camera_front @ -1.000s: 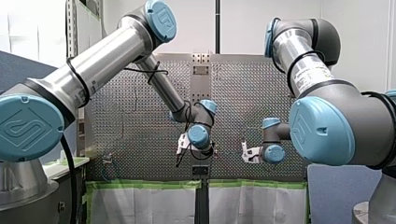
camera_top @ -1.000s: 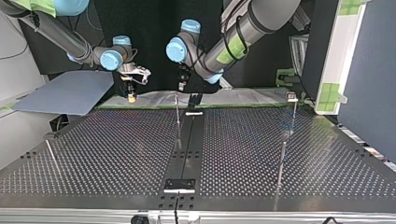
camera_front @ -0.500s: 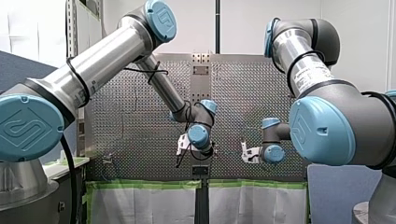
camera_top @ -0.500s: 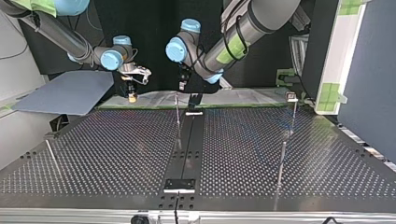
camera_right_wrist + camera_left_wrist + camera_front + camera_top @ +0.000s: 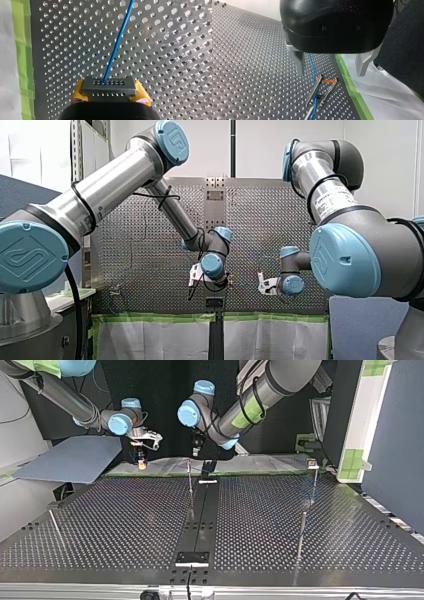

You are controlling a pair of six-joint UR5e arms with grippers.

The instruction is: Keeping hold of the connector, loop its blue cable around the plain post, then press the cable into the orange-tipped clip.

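The right gripper [image 5: 110, 95] is closed on the connector [image 5: 108, 86], a grey block clamped between its yellow pads [image 5: 78, 92]. The cable [image 5: 117, 42] leaves the connector's face and runs straight ahead over the table [image 5: 62, 50], looking fairly taut. In the top view this gripper hangs in the upper left, near the table's far edge.

The left gripper [image 5: 330, 73] hovers at the top view's upper centre. Its metal fingers [image 5: 299, 63] are spread wide and hold nothing. Below them stands the clip [image 5: 326, 81], just inside the green tape [image 5: 348, 82]. The cable passes between the fingers and down between the clip's two prongs, but I cannot tell whether it is seated or only lying in the mouth. Several thin rods stand on the table in the top view. I cannot tell which one is the post, or whether the cable goes round it.

The risks, as I judge them:
- The clip sits nearer one finger than the other, so a straight descent could strike a prong instead of pressing the cable.
- A hard pull from the right gripper could drag the cable out of the clip, or slide the connector in the pads.
- Slack could let the cable ride up and off.
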